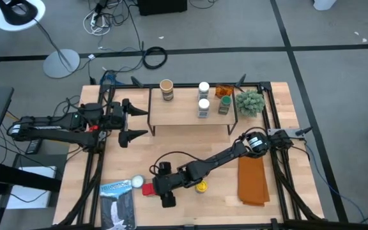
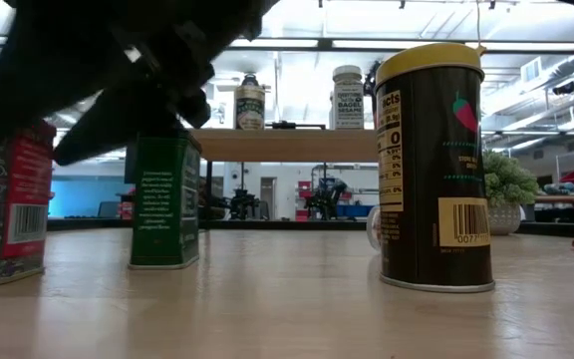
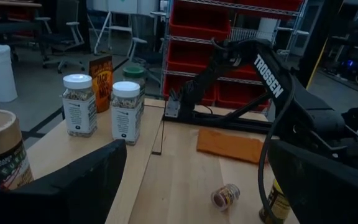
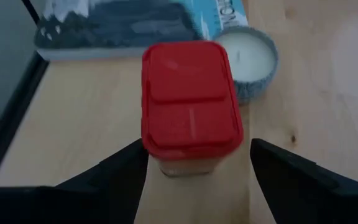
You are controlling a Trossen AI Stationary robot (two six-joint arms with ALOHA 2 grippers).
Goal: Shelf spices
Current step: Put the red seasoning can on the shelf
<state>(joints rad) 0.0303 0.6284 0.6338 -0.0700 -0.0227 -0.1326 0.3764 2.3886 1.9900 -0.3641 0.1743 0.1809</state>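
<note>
Now, step in hand: judged a pick-up, with the right claw (image 4: 194, 155) lowered over a red-lidded tin (image 4: 191, 106) at the lower middle of the overhead picture.
Right claw: open, one finger on each side of the tin; whether the fingers (image 4: 110, 171) touch it I cannot tell.
Red-lidded tin: upright on the wooden surface (image 1: 190, 144), just beside a small white candle (image 4: 253, 59) and a blue-and-white booklet (image 1: 117, 201).
Left claw (image 1: 135, 118): open and waiting at the left end of the shelf (image 1: 177, 115), centre left of the overhead picture.
Shelf: upper middle of the overhead picture, carrying a tan-lidded jar (image 1: 166, 89), two white-lidded jars (image 1: 203, 99), an orange box (image 1: 223, 91) and a green-lidded jar (image 1: 225, 105).
Loose spices: a yellow-lidded jar (image 1: 201, 186) upright near the right claw, a green tin (image 2: 164, 199) behind it in the low picture, and a small jar lying on its side (image 3: 225, 196).
Other things: an orange cloth (image 1: 253, 180) at lower right, a small plant (image 1: 250, 102) by the shelf's right end.
Progress: judged about half done.
Next move calls for: closing squarely on the tin's sides, lifting straight up clear of the candle, then carrying it to a bare stretch of the shelf board without knocking the jars there.
</note>
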